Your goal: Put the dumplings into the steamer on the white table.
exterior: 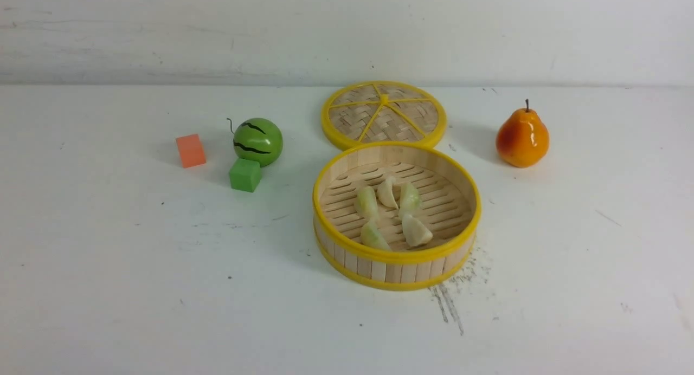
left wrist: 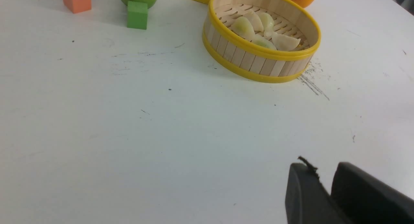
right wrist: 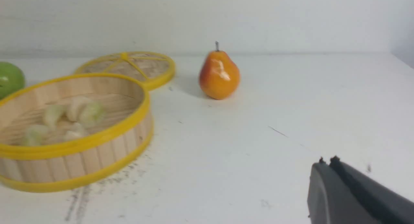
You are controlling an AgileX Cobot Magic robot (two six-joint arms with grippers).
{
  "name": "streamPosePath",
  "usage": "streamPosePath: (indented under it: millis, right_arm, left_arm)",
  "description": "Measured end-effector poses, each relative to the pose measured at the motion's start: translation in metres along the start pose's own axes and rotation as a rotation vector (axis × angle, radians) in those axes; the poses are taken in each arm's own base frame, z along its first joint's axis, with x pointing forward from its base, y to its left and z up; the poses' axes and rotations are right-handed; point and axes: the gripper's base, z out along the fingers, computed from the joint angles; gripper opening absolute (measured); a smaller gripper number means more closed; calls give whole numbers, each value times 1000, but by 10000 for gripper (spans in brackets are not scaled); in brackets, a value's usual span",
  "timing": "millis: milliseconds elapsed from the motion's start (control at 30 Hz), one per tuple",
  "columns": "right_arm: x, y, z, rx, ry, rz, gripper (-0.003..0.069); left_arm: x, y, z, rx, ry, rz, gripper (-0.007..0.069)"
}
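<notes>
Five small, pleated, whitish-green crescent toy dumplings [exterior: 393, 212] lay clustered mid-floor in the round bamboo steamer with yellow rim bands [exterior: 347, 174], which sat centre on the scuffed white table [exterior: 135, 288], near side of its flat woven lid [exterior: 384, 114]. The dumplings looked light, smooth and likely slippery, best pinched across the plump belly. Their long axes fanned differently, mostly near-to-far. The left gripper [left wrist: 325, 185] stood empty, jaws slightly parted; the right gripper [right wrist: 326, 164] was closed, empty.

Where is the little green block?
In the front view the green cube sits on the robot's left, just in front of the toy watermelon, left of the steamer.
</notes>
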Motion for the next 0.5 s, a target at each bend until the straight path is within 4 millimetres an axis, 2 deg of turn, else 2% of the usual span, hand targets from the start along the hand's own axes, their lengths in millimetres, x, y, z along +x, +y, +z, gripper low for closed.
streamPosePath:
  millis: [167,333,500]
  right_arm:
    - [20,-6,-2,84,65,12,-7]
    - [30,-8,-3,103,170,29,-5]
    - [31,-6,-4,93,202,83,-4]
  left_arm:
    - [0,0,0,0,1,0,130]
    - [0,0,0,0,1,0,134]
    - [0,0,0,0,1,0,138]
